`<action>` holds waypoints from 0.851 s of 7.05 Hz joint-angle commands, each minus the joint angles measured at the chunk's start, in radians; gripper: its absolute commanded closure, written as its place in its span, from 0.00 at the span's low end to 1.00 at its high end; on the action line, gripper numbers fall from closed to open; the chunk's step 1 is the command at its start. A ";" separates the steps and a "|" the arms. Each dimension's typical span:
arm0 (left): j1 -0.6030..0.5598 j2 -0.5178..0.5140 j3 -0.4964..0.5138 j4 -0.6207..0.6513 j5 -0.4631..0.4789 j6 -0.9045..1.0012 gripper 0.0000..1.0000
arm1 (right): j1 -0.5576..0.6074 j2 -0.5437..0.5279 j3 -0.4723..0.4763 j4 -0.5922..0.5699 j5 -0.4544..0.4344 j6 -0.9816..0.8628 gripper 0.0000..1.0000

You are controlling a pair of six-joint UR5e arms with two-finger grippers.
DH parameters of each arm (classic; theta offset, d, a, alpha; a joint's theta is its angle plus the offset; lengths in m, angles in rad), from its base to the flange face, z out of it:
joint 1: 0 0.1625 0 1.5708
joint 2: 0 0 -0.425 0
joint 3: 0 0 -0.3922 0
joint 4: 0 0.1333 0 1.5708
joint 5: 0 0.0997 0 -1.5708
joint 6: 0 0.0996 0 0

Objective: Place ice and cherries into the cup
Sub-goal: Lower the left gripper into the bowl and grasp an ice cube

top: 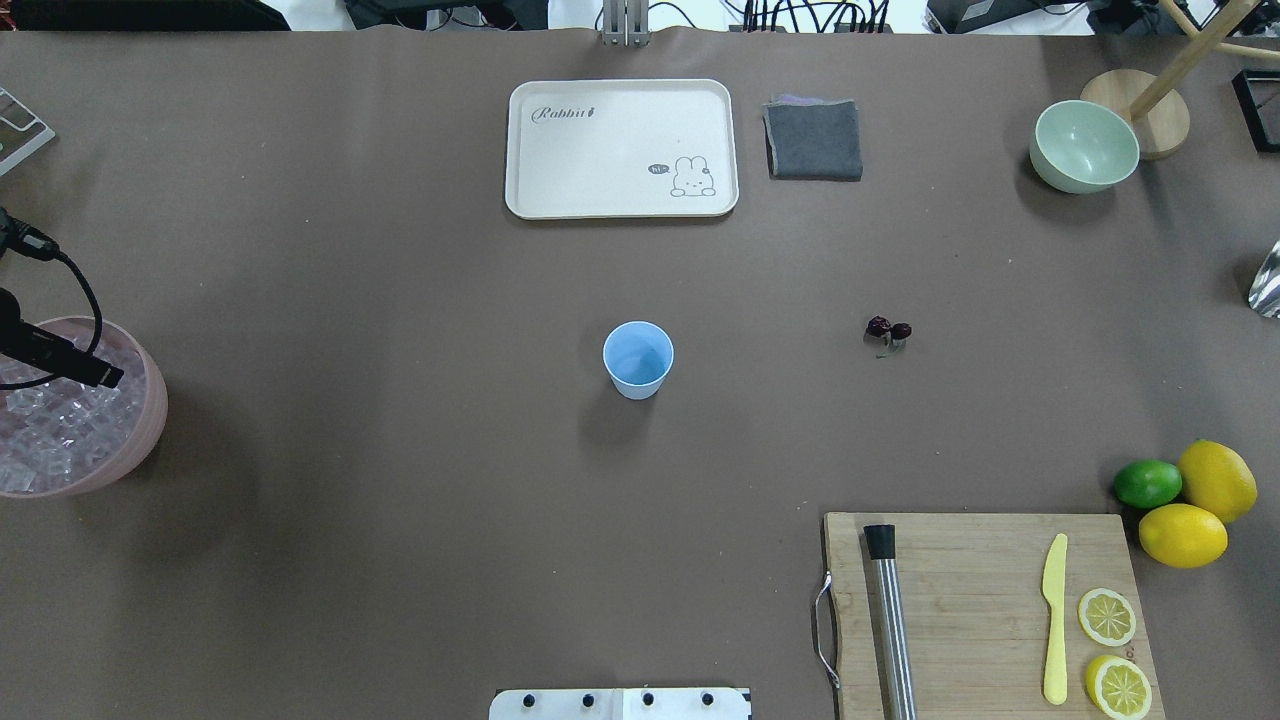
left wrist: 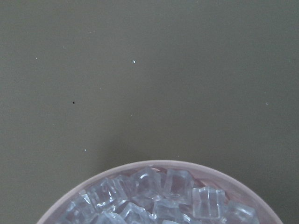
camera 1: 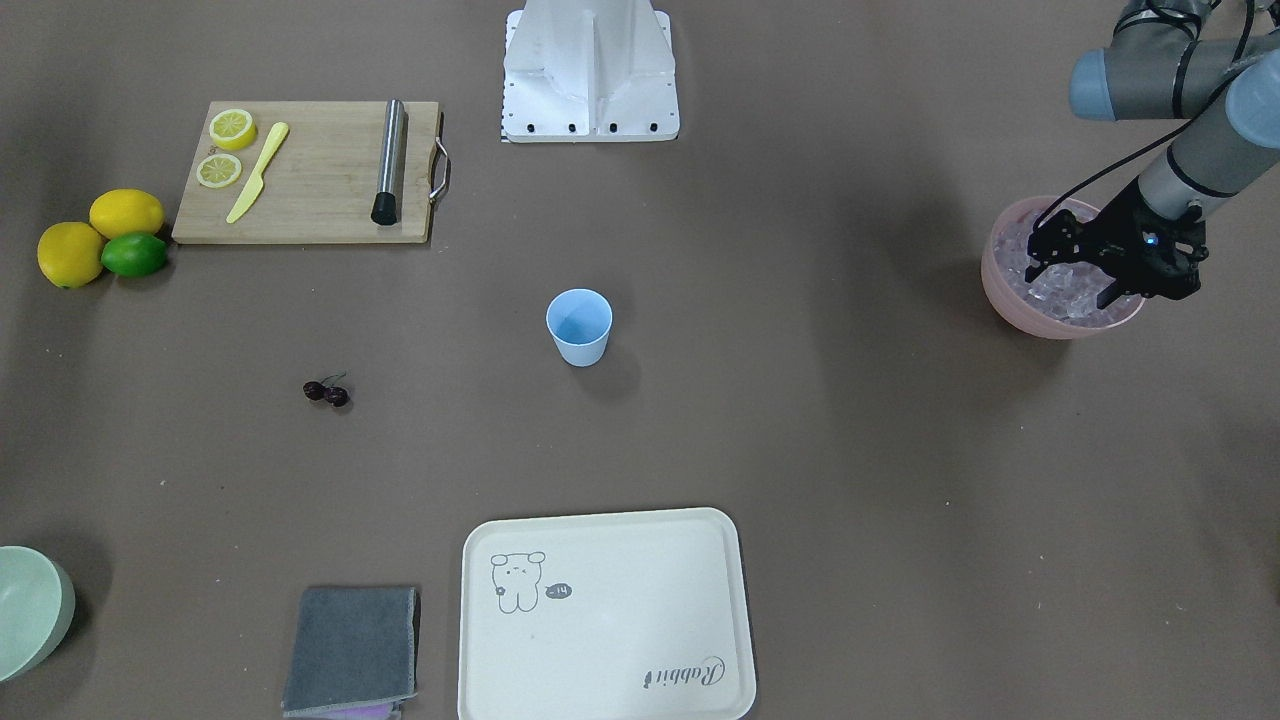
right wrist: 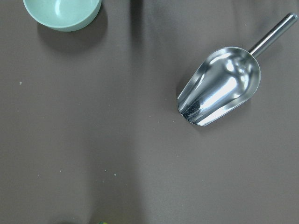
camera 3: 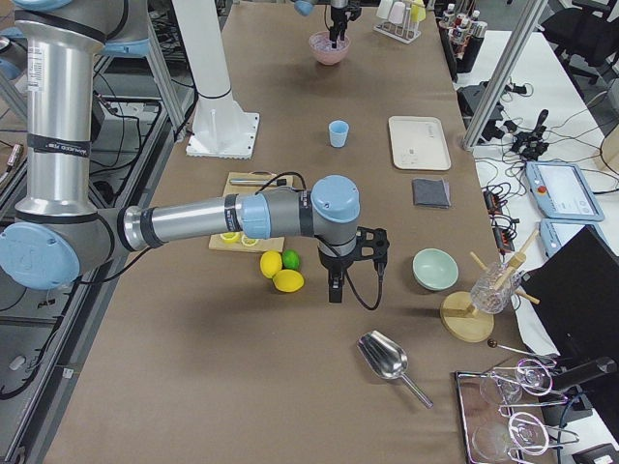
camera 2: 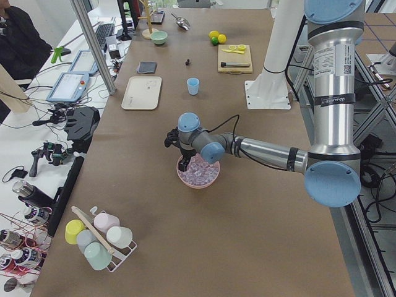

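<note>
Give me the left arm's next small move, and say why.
Probably shut the left gripper on one cube of ice. Its jaws stand apart, tips just above the cubes in the pink bowl, so it seems placed to grasp. The cup looks empty and the cherries lie on the table, so nothing is in yet.

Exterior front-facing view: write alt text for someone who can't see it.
The robot's left gripper hovers over a pink bowl of ice at the picture's right edge. A light blue cup stands empty mid-table, dark cherries lie to its left, and a cream tray sits below.
</note>
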 commanded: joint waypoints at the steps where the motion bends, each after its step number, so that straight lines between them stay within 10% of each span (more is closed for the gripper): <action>1: 0.000 -0.001 0.009 0.001 -0.002 -0.002 0.02 | -0.001 -0.001 0.000 0.000 0.001 0.000 0.00; 6: 0.040 -0.003 0.017 0.001 -0.002 -0.005 0.02 | 0.001 -0.001 0.003 0.000 0.001 0.000 0.00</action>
